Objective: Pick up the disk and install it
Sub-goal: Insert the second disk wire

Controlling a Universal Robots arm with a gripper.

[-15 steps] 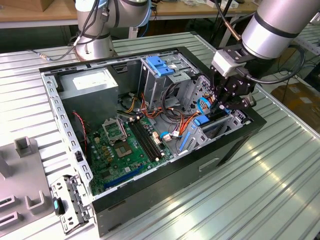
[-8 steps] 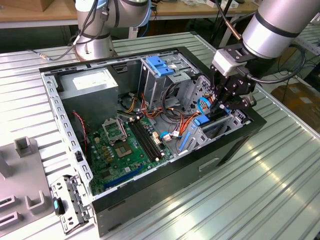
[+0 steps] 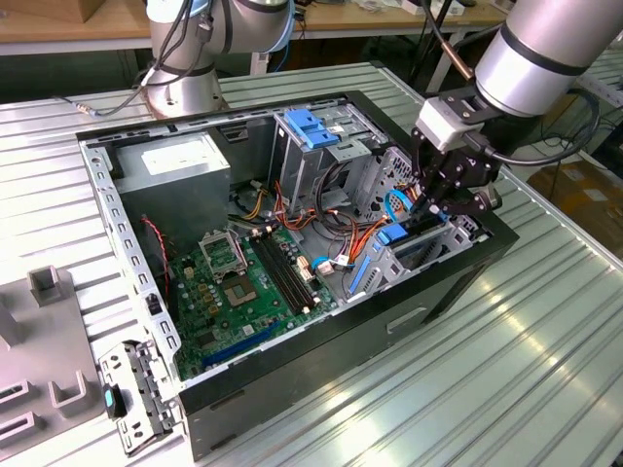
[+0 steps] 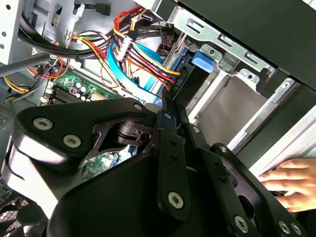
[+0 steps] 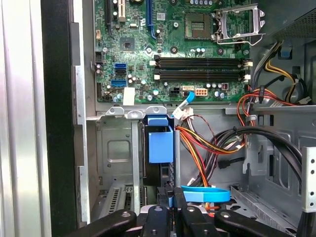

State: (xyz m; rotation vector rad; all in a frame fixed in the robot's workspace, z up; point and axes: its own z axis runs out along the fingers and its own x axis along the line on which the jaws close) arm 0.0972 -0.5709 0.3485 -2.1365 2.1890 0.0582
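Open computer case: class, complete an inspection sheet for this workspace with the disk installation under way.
Surface: ribbed metal table carrying the open computer case.
Job's things: disk stands edge-on in the drive cage, blue rail showing.
Clutter: grey fixture blocks at the exterior view's left.
Grippers: gripper inside the case, at the disk's edge.
Cables: orange, yellow and red wire bundles beside the cage; blue flat cable near the gripper.
Surroundings: second arm's base behind the case; a person's hand by the case wall.
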